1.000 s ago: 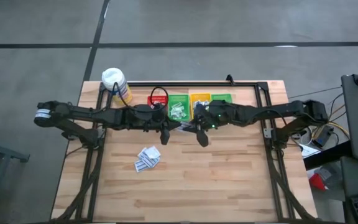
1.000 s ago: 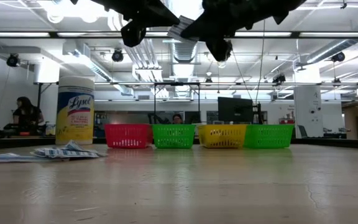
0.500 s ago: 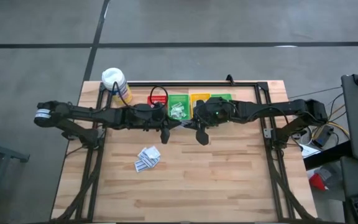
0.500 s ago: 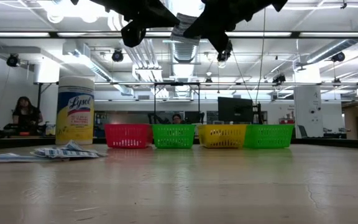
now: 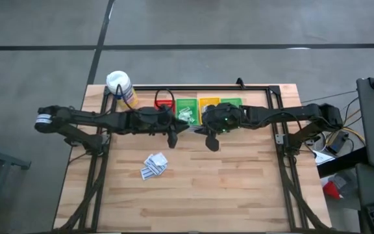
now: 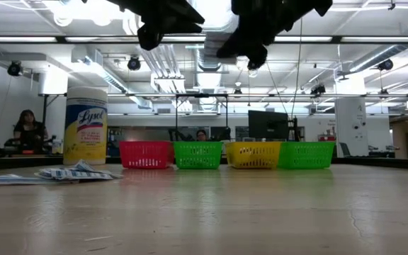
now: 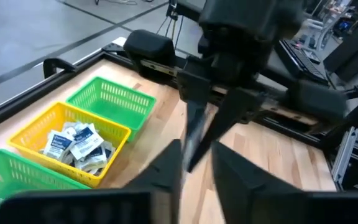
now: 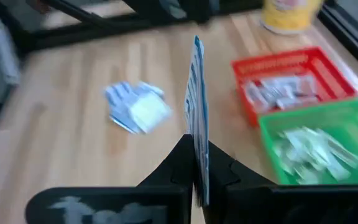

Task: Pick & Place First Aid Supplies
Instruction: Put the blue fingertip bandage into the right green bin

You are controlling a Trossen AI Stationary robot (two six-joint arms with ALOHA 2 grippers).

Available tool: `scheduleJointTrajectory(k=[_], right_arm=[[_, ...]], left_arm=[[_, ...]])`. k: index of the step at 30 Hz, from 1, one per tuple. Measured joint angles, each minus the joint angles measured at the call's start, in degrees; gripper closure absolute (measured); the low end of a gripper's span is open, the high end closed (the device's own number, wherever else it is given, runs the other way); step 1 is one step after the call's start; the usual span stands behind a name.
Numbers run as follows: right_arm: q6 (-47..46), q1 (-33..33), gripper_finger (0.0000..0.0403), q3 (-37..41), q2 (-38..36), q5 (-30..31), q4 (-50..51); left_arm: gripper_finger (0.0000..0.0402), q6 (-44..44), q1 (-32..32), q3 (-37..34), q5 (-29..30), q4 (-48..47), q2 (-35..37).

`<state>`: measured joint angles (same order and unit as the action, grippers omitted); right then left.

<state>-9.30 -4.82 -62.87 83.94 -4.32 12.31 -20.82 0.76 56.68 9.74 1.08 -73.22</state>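
My left gripper (image 7: 196,157) was pinched shut on the packet a second ago and now has its fingers parted. My right gripper (image 8: 199,148) is clamped on that same packet (image 8: 197,106), a flat white sachet with blue print held edge-on and upright. I judge the hand-over between my arms done: the sachet is mine on the right side alone, held in the air over the middle of the table (image 5: 239,188), with the left fingers just beside it and no longer gripping. The next job, I reckon, is carrying it to one of the four bins at the table's 12 o'clock edge: red bin (image 5: 165,102), green bin (image 5: 187,110), yellow bin (image 5: 208,103) and a second green bin (image 5: 232,102). More sachets lie in a loose pile (image 5: 153,164) at about 7 o'clock from my grippers. The only writing I can read is "Lysol" on the yellow bottle (image 6: 86,117) at the table's 11 o'clock corner; the sachet's print is too blurred.
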Motion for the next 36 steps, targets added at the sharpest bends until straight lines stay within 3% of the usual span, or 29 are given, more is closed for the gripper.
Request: scheduleJointTrajectory(k=[6, 11, 20, 27, 36], right_arm=[[-0.2, -2.6, 0.0395, -0.7, -1.4, 11.9, 14.2], [-1.1, -7.1, 0.0395, -1.6, -2.0, 18.1, 26.0], [-2.6, -18.2, 0.0395, -1.4, -0.5, 18.2, 35.4], [-2.3, -25.8, 0.0395, -1.2, 2.0, 11.6, 38.8], [1.5, -28.4, 0.0394, -1.2, 9.1, 8.8, 39.8]], left_arm=[[0.0225, -1.3, 0.7, 0.0, 1.4, -6.6, 3.2], [0.0181, -3.2, 0.7, -0.9, 3.1, -16.4, 6.6], [0.0179, -10.7, 0.6, -5.1, 3.3, -23.5, 9.8], [0.0179, -16.5, 0.3, -9.4, 3.0, -24.1, 10.7], [0.0179, -18.7, -0.2, -12.1, 2.8, -24.2, 10.8]])
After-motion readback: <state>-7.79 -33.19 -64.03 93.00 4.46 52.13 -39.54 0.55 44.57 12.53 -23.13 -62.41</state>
